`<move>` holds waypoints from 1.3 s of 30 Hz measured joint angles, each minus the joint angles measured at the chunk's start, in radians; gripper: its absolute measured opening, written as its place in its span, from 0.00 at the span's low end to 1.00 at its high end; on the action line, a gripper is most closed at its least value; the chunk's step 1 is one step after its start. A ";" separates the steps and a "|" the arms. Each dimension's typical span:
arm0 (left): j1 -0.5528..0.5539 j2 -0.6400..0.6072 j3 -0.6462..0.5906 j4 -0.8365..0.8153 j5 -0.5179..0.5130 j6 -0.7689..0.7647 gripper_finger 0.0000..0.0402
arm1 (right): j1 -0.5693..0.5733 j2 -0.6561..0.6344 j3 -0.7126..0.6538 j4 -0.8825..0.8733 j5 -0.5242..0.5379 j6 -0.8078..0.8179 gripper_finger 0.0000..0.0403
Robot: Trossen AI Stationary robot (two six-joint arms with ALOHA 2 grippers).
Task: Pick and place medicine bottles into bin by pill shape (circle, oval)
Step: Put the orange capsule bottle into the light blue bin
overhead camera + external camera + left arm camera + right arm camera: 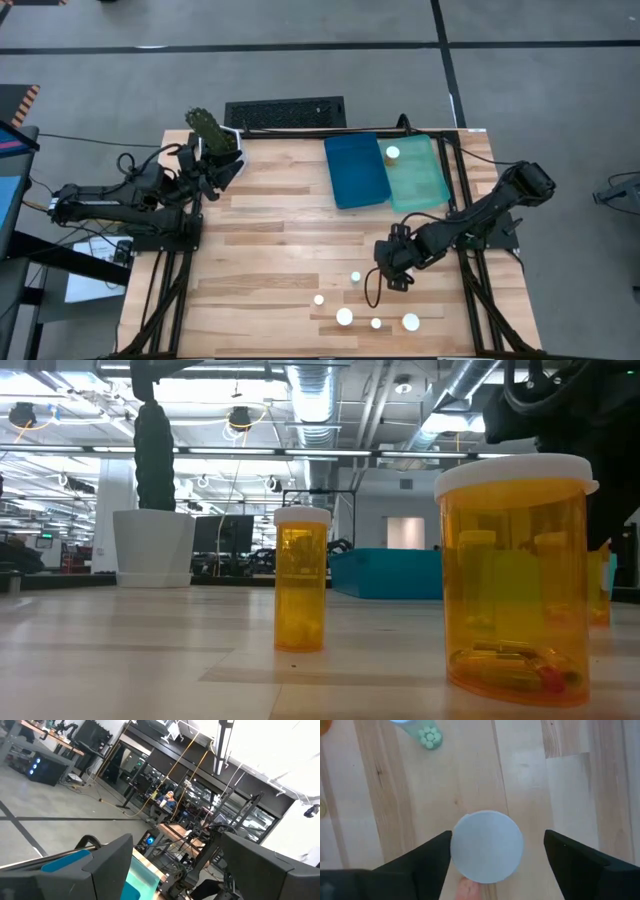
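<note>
Pale wood is covering your worktop point(270, 240), and your right gripper point(398, 277) is hanging over its near right part, pointing straight down. In the right wrist view you are looking down on the round white cap of one bottle point(487, 846), which is standing between the two dark fingers point(427, 857). The fingers are standing wide, one on each side of the cap, with a clear gap on the one side; on the other side the finger is just beside the cap, and you cannot tell if it is touching. Nothing is being held yet.

Near this gripper, five more bottles are standing upright on the wood: one small cap point(355, 277) just beside the gripper, another point(319, 299) further toward the left arm, and then a wide cap point(344, 317), a small one point(376, 323) and a wide one point(410, 322) in a row along the near edge. In the low view, two amber bottles are showing close to the camera, a narrow one point(301, 578) and a wide one point(518, 574) with pills lying at its bottom.

Two bins are lying side by side at the far edge: a blue bin point(355, 170) and a light green bin point(420, 175). One bottle point(392, 153) is already standing in the green bin.

Your left gripper point(222, 172) is waiting at the far left of the worktop, near a potted plant point(212, 130), with fingers wide apart and holding nothing.
</note>
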 joint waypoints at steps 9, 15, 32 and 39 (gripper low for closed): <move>0.000 0.000 0.000 -0.001 0.000 0.000 0.74 | 0.000 0.000 0.000 -0.007 -0.023 0.006 0.64; 0.000 0.000 0.000 -0.001 -0.001 0.000 0.74 | 0.000 -0.001 0.000 -0.005 -0.022 0.008 0.54; 0.000 0.000 0.000 -0.001 -0.001 0.000 0.74 | -0.096 -0.207 0.000 -0.133 0.013 0.009 0.53; 0.000 0.000 0.000 -0.005 -0.002 0.000 0.74 | -0.287 -0.401 0.000 -0.275 0.065 0.005 0.55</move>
